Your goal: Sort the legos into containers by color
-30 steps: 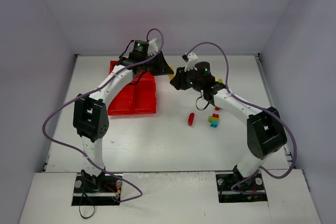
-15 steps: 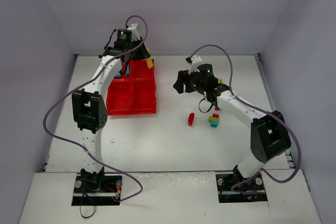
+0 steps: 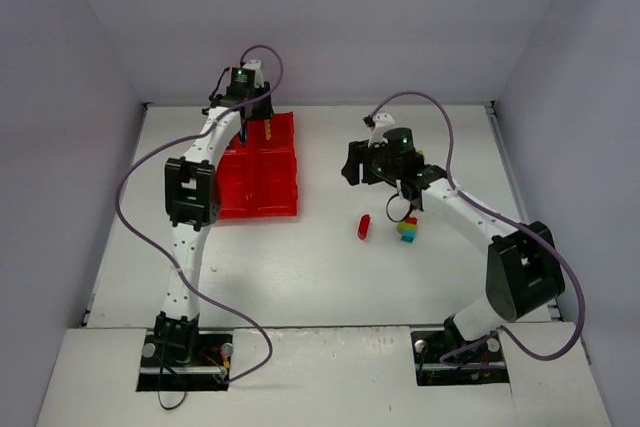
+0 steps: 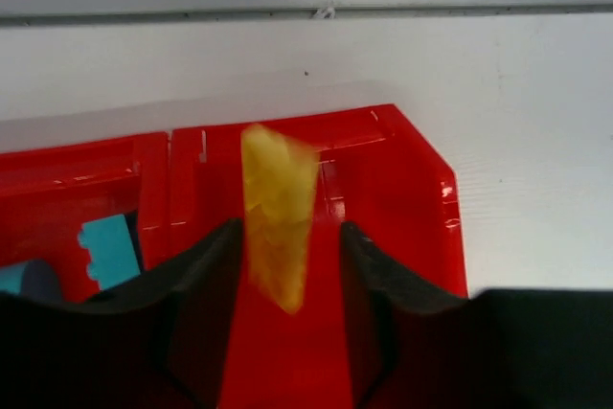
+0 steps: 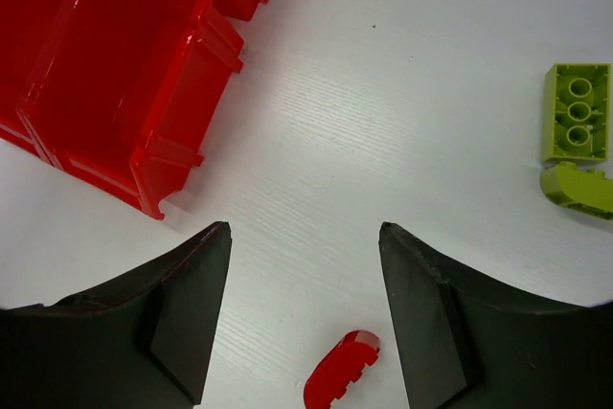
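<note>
My left gripper [image 3: 252,119] hangs over the far right compartment of the red tray [image 3: 272,211]. In the left wrist view its fingers [image 4: 215,256] stand apart, with a blurred yellow lego [image 4: 278,222] loose between them, clear of the right finger, above the tray [image 4: 412,179]. The yellow lego also shows in the top view [image 3: 267,130]. A cyan lego [image 4: 107,248] lies in the far left compartment. My right gripper [image 3: 352,162] is open and empty above the table. A red lego [image 5: 342,380] lies below its fingers, also seen from above [image 3: 363,227].
A clump of red, yellow, green and cyan legos [image 3: 407,229] lies right of the red one. Two green legos [image 5: 577,112] [image 5: 575,189] lie at the right of the right wrist view. The tray's corner [image 5: 153,189] is at its left. The enclosure walls surround the table.
My left gripper has swung left from beside the right gripper to over the tray's far side, carrying the yellow lego, and its jaws now stand apart. My right gripper has drawn back slightly to the right.
</note>
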